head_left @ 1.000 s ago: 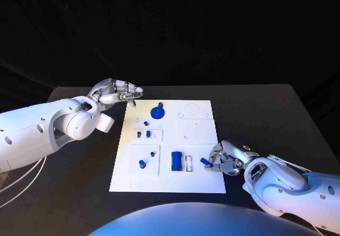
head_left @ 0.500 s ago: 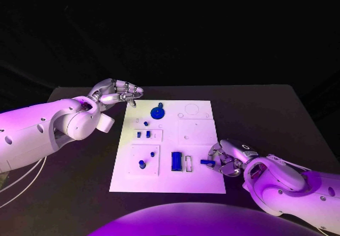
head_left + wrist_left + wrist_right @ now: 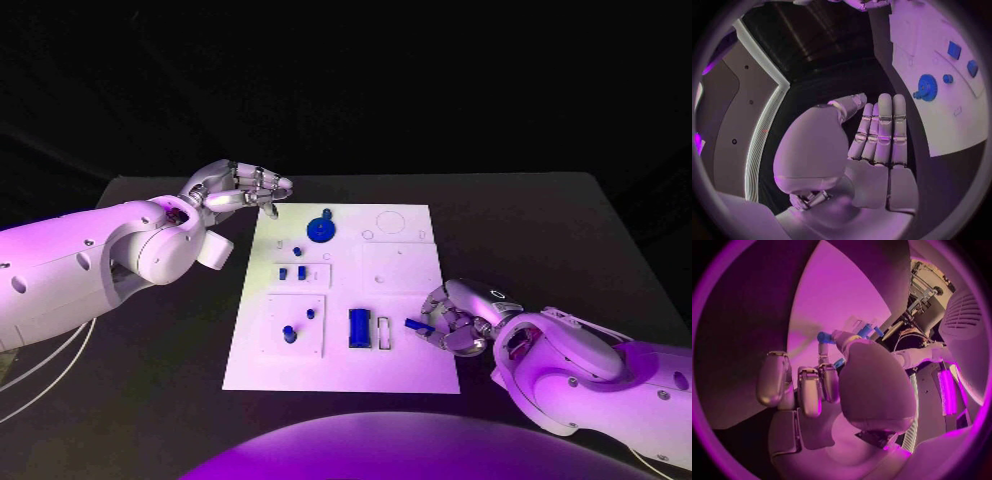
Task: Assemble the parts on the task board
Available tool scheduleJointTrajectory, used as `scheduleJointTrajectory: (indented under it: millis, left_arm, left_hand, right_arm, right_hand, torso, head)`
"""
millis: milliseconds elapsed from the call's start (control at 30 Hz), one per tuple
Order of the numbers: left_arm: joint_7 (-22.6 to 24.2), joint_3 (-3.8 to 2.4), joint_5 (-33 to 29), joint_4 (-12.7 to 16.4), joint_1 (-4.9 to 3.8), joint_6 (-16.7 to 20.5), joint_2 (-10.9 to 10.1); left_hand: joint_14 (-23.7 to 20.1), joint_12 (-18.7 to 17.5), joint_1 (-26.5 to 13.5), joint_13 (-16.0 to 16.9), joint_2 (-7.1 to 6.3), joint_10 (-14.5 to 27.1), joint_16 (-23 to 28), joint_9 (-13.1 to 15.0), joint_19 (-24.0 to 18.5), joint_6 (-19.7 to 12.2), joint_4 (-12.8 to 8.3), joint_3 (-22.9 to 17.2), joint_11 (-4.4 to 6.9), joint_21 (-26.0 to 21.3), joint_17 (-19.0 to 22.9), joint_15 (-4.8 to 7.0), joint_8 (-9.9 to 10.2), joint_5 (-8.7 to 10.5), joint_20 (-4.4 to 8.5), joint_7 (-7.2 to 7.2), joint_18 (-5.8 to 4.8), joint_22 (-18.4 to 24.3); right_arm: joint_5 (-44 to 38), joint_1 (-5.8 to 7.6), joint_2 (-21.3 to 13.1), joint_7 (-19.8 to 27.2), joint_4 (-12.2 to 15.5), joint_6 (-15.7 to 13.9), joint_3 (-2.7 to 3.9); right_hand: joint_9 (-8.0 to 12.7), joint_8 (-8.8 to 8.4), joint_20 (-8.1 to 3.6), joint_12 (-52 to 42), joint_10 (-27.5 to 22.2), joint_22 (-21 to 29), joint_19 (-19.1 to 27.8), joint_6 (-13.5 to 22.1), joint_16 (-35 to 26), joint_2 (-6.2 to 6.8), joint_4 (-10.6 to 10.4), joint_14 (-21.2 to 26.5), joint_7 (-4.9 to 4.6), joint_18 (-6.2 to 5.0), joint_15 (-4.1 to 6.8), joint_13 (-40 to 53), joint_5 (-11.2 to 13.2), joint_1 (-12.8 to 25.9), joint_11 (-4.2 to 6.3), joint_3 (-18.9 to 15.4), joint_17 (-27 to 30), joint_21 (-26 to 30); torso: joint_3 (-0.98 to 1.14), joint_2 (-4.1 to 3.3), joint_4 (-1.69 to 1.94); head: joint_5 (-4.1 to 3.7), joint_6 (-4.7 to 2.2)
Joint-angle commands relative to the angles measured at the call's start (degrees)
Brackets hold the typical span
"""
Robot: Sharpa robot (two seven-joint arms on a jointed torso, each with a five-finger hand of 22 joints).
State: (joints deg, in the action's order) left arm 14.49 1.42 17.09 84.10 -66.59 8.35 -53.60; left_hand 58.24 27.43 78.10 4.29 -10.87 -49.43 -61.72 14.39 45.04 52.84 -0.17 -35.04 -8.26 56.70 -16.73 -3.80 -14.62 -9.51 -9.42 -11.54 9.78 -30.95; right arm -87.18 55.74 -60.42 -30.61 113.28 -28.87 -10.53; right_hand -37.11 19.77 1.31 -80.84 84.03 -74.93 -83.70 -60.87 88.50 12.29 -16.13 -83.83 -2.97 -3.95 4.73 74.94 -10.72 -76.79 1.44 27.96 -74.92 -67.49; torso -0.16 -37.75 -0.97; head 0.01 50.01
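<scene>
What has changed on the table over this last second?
The right hand, pinching a small blue part, has edged slightly farther up the task board's right edge. The left hand stays raised by the board's far left corner, holding nothing; the parts on the board have not moved.

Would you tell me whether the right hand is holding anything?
Yes: the right hand pinches a small blue part over the task board.

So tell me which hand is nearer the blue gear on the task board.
Left. The left hand hovers just beyond the board's far left corner, close to the blue gear; the right hand is at the board's near right edge.
</scene>
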Motion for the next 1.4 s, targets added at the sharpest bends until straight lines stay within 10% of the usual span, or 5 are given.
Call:
scheduleJointTrajectory:
  millis: [33, 433, 1400]
  left_arm:
    - [0.31, -0.03, 0.06, 0.19, -0.04, -0.26, 0.12]
    - [0.34, -0.03, 0.06, 0.31, -0.04, -0.35, 0.15]
    - [0.31, -0.03, 0.06, 0.30, -0.04, -0.22, 0.09]
  left_hand:
    - [-0.43, 0.15, -0.58, 0.08, 0.04, 0.37, -0.20, 0.10, -0.36, -0.51, -0.27, 0.01, -0.08, 0.21, -0.06, -0.14, -0.19, -0.14, -0.16, 0.00, 0.74, -0.04]
    - [-0.43, 0.15, -0.58, 0.08, 0.04, 0.37, -0.20, 0.10, -0.36, -0.51, -0.27, 0.01, -0.08, 0.21, -0.06, -0.14, -0.19, -0.14, -0.16, 0.00, 0.74, -0.04]
    - [-0.43, 0.15, -0.58, 0.08, 0.04, 0.37, -0.20, 0.10, -0.36, -0.51, -0.27, 0.01, -0.08, 0.21, -0.06, -0.14, -0.19, -0.14, -0.16, 0.00, 0.74, -0.04]
  right_arm:
    - [1.78, 0.17, 0.34, -0.73, 0.47, 0.13, -0.01]
    - [8.10, 0.37, 3.48, -0.43, 0.36, -3.05, 0.03]
    - [16.26, 0.07, 7.72, -0.30, -2.59, 2.40, 0.04]
  right_hand:
    - [-0.59, 0.33, -0.05, -0.75, 3.59, -10.09, -0.55, -0.29, 0.34, 0.09, 6.34, -5.54, 0.61, 0.19, 0.43, 10.01, 0.30, 1.42, 0.43, 6.94, -11.70, -0.81]
    - [-1.04, 0.40, -0.19, -1.30, 3.83, -10.33, -0.93, -0.69, 0.48, 0.38, 5.72, -5.60, 0.76, 0.37, 0.56, 10.35, 0.39, 4.92, 0.57, 7.61, -12.05, -1.96]
    - [-1.42, -0.17, -0.09, -2.14, 4.14, -10.35, -0.96, -1.95, 0.60, 0.52, 1.26, -5.66, 0.54, 0.41, 0.39, 10.95, 0.88, 14.09, 0.36, 1.02, -12.39, -2.18]
  torso:
    - [0.04, -0.03, 0.04]
    - [0.08, -0.08, -0.02]
    - [0.13, -0.08, -0.05]
  head:
    - [0.10, -0.01]
    - [0.11, -0.01]
    - [0.48, -0.01]
